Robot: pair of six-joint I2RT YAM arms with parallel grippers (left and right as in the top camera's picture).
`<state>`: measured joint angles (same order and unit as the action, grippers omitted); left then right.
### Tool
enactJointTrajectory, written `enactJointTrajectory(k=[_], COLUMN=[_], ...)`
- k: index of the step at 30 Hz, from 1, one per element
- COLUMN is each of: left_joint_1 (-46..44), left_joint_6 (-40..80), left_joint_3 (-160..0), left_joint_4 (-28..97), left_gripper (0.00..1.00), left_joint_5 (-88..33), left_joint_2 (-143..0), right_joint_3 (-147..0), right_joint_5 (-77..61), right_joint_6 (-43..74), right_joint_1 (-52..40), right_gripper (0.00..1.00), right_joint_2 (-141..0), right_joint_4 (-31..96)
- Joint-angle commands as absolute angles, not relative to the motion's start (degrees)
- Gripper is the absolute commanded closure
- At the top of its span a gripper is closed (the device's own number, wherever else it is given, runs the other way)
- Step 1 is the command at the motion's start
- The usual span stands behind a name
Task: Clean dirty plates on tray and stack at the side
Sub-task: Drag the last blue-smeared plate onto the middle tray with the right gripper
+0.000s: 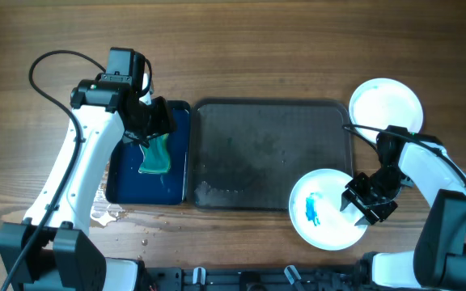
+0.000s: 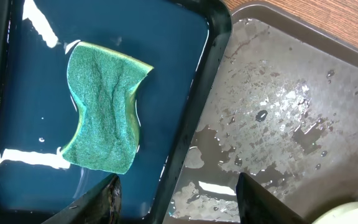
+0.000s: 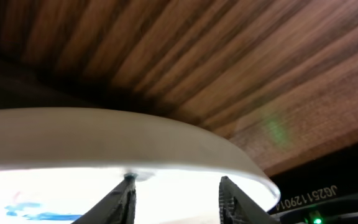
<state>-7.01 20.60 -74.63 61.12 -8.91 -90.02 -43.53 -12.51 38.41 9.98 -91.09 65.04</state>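
A white dirty plate (image 1: 334, 226) with a blue smear (image 1: 312, 210) lies at the front right corner of the wet grey tray (image 1: 249, 145) and overhangs its edge. My right gripper (image 1: 368, 202) is open at this plate's right rim. In the right wrist view the fingers (image 3: 176, 199) are spread in front of the plate (image 3: 104, 130). A green sponge (image 1: 155, 156) lies in the water of the blue tray (image 1: 120, 190). My left gripper (image 1: 154, 121) is open and empty above the sponge (image 2: 104, 106), its fingers (image 2: 176, 199) either side of the blue tray's right rim.
A clean white plate (image 1: 385, 103) sits on the table at the back right, beside the grey tray. Water is spilled on the wood (image 1: 108, 212) at the blue tray's front left corner. Puddles cover the grey tray (image 2: 278, 93).
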Motion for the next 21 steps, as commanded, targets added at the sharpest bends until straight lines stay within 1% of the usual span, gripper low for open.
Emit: enactJointTrajectory(k=[1, 2, 3, 4, 6, 9, 11, 12, 13, 14, 15, 16, 17, 18, 20, 21], left_joint_1=[-6.74, -6.74, -6.74, -6.74, -6.74, -6.74, -6.74, -6.74, -6.74, -6.74, -6.74, -6.74, -6.74, -6.74, -6.74, -6.74], left_joint_6=[19.73, 19.70, 19.70, 19.73, 19.73, 19.70, 19.70, 19.70, 19.70, 19.70, 19.70, 19.70, 19.68, 19.68, 19.68, 19.68], left_joint_3=[-75.22, -75.22, -75.22, -75.22, -75.22, -75.22, -75.22, -75.22, -75.22, -75.22, -75.22, -75.22, -75.22, -75.22, -75.22, -75.22], left_joint_4=[61.17, 61.17, 61.17, 61.14, 61.14, 61.17, 61.14, 61.14, 61.14, 61.14, 61.19, 61.34, 61.54, 61.58, 61.58, 61.56], left_gripper=[0.43, 0.43, 0.43, 0.43, 0.42, 0.42, 0.42, 0.42, 0.41, 0.41, 0.41, 0.41, 0.41, 0.41, 0.41, 0.41], left_joint_5=[-9.61, -9.61, -9.61, -9.61, -9.61, -9.61, -9.58, -9.58, -9.58, -9.58, -9.58, -9.58, -9.58, -9.58, -9.58, -9.58], left_joint_2=[-89.23, -89.23, -89.23, -89.25, -89.23, -89.23, -89.23, -89.23, -89.25, -89.23, -89.23, -89.23, -89.25, -89.23, -89.23, -89.23], right_joint_3=[-43.16, -43.16, -43.22, -43.81, -47.11, -54.15, -57.67, -58.85, -59.16, -59.16, -59.16, -59.16, -59.44, -60.07, -61.84, -62.76], right_joint_5=[-12.34, -12.60, -13.23, -13.39, -13.39, -13.41, -15.27, -16.60, -17.04, -15.81, -14.76, -13.19, -11.75, -10.61, -10.26, -9.82], right_joint_6=[37.36, 36.47, 34.61, 32.12, 28.16, 25.36, 23.79, 22.92, 22.65, 22.87, 23.42, 24.29, 24.08, 23.97, 22.94, 22.63], right_joint_1=[10.15, 10.15, 10.15, 10.15, 10.15, 10.15, 10.07, 9.65, 8.88, 8.32, 8.21, 8.27, 8.80, 9.67, 11.31, 12.21], right_gripper=[0.58, 0.57, 0.52, 0.48, 0.44, 0.43, 0.41, 0.49, 0.78, 0.96, 0.96, 0.85, 0.71, 0.68, 0.68, 0.59], right_joint_2=[-92.60, -92.60, -92.60, -92.60, -92.58, -92.58, -92.58, -92.58, -92.58, -92.68, -92.79, -92.79, -92.77, -92.77, -92.62, -92.29], right_joint_4=[61.28, 60.95, 60.71, 60.99, 63.99, 68.29, 68.53, 67.64, 66.39, 66.35, 66.76, 67.44, 68.34, 69.84, 73.67, 76.55])
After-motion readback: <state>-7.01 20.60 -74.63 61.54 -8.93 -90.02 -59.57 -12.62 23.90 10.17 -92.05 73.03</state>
